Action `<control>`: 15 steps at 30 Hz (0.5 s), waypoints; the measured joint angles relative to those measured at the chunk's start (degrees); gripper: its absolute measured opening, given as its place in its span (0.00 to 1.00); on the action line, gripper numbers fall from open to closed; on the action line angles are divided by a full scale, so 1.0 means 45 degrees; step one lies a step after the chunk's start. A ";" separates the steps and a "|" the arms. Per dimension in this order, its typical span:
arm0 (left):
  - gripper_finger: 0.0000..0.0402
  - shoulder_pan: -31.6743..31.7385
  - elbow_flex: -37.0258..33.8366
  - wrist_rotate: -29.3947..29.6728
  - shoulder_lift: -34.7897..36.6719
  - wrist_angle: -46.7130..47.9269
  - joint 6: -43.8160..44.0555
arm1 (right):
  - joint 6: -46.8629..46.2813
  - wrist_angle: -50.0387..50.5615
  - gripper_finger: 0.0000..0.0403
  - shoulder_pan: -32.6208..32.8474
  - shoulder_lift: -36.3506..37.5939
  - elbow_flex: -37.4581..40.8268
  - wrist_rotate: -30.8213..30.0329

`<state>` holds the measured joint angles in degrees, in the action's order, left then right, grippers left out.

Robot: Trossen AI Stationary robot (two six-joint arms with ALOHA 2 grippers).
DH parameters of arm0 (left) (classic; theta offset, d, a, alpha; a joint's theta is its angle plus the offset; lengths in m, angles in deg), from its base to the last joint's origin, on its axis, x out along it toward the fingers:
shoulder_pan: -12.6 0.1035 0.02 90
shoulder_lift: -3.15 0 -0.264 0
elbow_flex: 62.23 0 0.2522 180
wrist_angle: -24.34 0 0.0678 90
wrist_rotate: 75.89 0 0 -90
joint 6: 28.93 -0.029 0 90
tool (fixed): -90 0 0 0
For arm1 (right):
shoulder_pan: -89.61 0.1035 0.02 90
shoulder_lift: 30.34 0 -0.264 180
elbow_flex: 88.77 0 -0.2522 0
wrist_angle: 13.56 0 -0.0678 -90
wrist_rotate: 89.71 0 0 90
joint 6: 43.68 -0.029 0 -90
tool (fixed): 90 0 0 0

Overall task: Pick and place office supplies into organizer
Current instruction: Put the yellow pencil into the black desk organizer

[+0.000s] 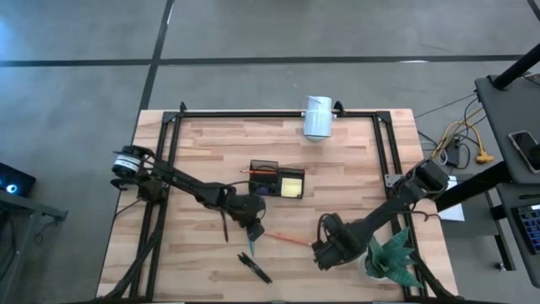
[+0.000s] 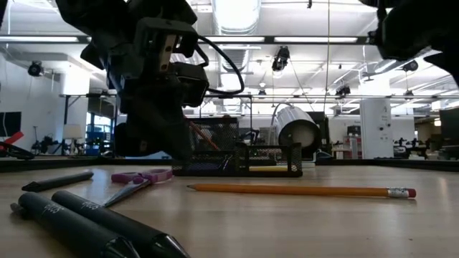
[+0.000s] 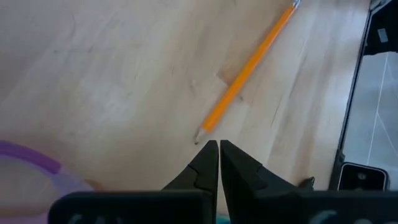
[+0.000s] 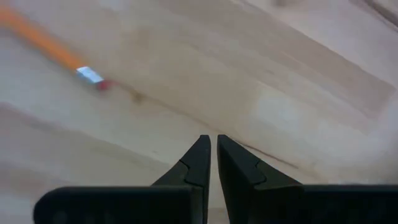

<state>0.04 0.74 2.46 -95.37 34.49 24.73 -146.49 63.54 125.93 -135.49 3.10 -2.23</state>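
Wood table [image 1: 337, 169] shot: left gripper [image 3: 219, 144], pinched shut and empty at the pencil [image 3: 245, 73] tip, should open before straddling it.

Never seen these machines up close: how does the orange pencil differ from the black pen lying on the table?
The orange pencil is slim and pale-bodied with a metal band and eraser; the black pen is dark and thicker. The pencil lies between the two grippers; the pen lies nearer the table's front edge. Both rest flat on the wood, outside the organizer.

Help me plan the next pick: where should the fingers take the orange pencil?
Grip the orange pencil mid-shaft, coming straight down with the fingers across its length. It lies flat on bare table, apart from other items, so its long thin sides are probably easiest to pinch.
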 joint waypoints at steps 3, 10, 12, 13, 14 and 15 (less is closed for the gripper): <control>0.00 -0.0049 0.0005 0.0008 -0.0261 -0.0168 -0.0057 | 0.1751 -0.0731 0.06 -0.0036 -0.0005 0.0000 -0.0586; 0.00 -0.0237 0.0039 0.0020 -0.0937 -0.0130 -0.0071 | 0.6593 -0.2154 0.09 0.0044 -0.0126 -0.0021 -0.1100; 0.00 -0.0237 0.0039 0.0038 -0.0931 -0.0116 -0.0091 | 0.7368 -0.2271 0.13 0.0044 -0.0137 -0.0019 -0.1049; 0.00 -0.0237 0.0029 0.0096 -0.0885 -0.0097 -0.0111 | 0.7706 -0.2401 0.16 0.0044 -0.0158 -0.0027 -0.1052; 0.00 -0.0237 0.0029 0.0190 -0.0870 -0.0101 -0.0146 | 0.8076 -0.2493 0.19 0.0044 -0.0174 -0.0029 -0.1047; 0.00 -0.0237 0.0029 0.0312 -0.0865 -0.0103 -0.0240 | 0.8510 -0.2556 0.22 0.0044 -0.0198 -0.0020 -0.1036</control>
<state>-1.03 0.87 3.87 -99.27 34.02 23.65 -108.19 52.04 126.13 -136.38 3.01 -6.89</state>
